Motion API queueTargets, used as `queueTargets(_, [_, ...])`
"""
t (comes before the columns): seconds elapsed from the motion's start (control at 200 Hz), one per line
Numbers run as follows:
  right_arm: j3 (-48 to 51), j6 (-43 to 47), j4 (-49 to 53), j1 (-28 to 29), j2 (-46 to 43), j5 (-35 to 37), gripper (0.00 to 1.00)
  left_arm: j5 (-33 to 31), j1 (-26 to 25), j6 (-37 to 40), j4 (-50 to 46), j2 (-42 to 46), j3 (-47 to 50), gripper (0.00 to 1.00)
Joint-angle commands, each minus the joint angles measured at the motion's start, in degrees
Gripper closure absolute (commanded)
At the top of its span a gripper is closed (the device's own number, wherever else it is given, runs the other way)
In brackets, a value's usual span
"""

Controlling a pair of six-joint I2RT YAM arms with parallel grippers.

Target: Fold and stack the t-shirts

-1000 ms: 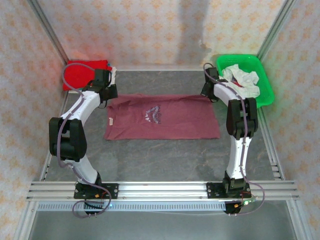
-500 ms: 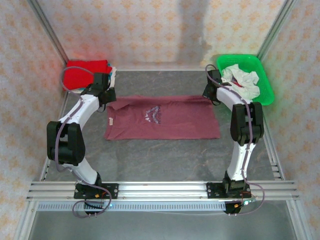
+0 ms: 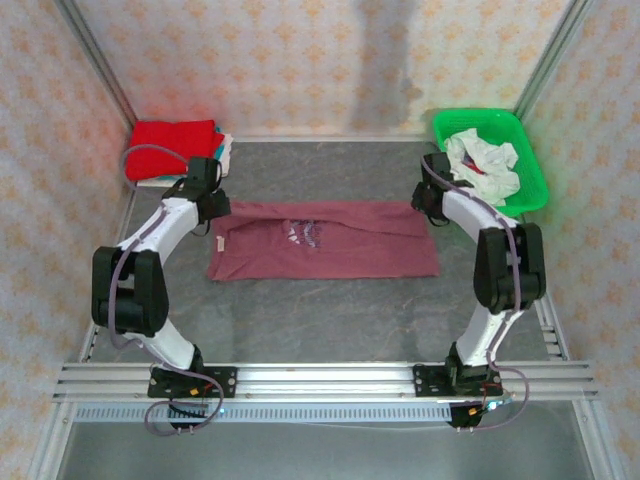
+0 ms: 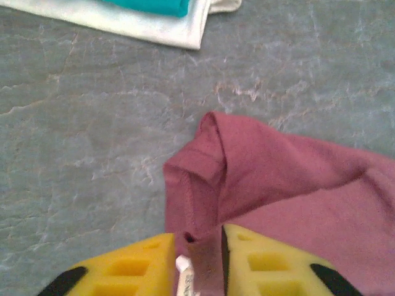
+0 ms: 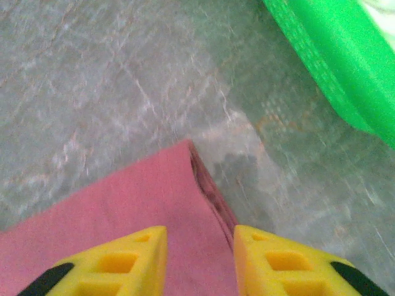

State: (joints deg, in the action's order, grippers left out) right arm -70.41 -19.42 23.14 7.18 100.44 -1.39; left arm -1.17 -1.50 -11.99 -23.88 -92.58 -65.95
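- Left hand (image 4: pixel 200 262): opening, just above a far corner of the maroon t-shirt (image 4: pixel 278 185), presumably to fold that edge over.
- Right hand (image 5: pixel 199 253): letting go of the opposite corner, which is raised off the grey bench (image 5: pixel 92 74).
- Shirt lies mid-frame in the top view; red t-shirt (image 3: pixel 172 140) upper left, green basket (image 3: pixel 480 112) upper right, patterned walls (image 3: pixel 300 60).

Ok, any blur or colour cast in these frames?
Right wrist: motion-smeared, table and green basket soft. Left wrist: fairly sharp on the maroon t-shirt. Top external: sharp; red tint on the left wall by the red t-shirt, green on the right wall by the basket.
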Motion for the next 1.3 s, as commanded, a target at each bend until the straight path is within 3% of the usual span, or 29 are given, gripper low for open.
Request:
queueTargets(0.0, [4.74, -0.90, 2.35, -0.39, -8.02, -0.24, 0.65, -0.36, -0.19, -1.45, -1.66, 6.26, 3.71, 0.62])
queueTargets(0.115, [6.51, 0.21, 3.52, -0.32, -11.32, -0.49, 0.64, 4.60, -0.93, -2.70, 1.51, 11.22, 8.92, 0.62])
queueTargets(0.23, [3.17, 1.37, 5.22, 0.47, -8.07, -3.40, 0.64, 6.35, -2.38, -2.72, 2.96, 11.46, 9.78, 0.63])
queueTargets(0.39, [-1.56, 0.46, 4.85, 1.98, -1.13, -7.50, 0.63, 7.38, -4.61, 0.48, -0.79, 5.97, 3.59, 0.61])
queueTargets(0.465, [-2.25, -0.46, 3.27, 2.29, 0.72, -9.42, 0.63, 7.14, -6.42, 2.63, -1.74, 3.73, 1.61, 0.52])
queueTargets(0.52, [-2.10, -0.95, 1.87, 2.48, 1.57, -10.57, 0.63, 6.35, -7.32, 3.43, -3.70, 1.24, -0.65, 0.51])
queueTargets(0.651, [-2.10, -0.96, 1.38, 3.47, 2.45, -10.50, 0.63, 7.41, -7.55, 4.55, -5.04, -4.24, -4.37, 0.45])
queueTargets(0.971, [1.30, -0.03, 0.95, 3.74, 0.84, -8.48, 0.62, 9.78, -7.53, 7.16, -7.89, -19.39, -16.60, 0.43])
queueTargets(1.086, [1.82, 0.30, 1.10, 3.78, 0.72, -7.97, 0.62, 10.14, -7.56, 7.53, -8.81, -22.66, -19.58, 0.45])
queueTargets(1.296, [1.95, 0.56, 0.86, 3.77, 0.54, -7.58, 0.61, 12.42, -7.56, 7.18, -8.61, -24.82, -19.74, 0.66])
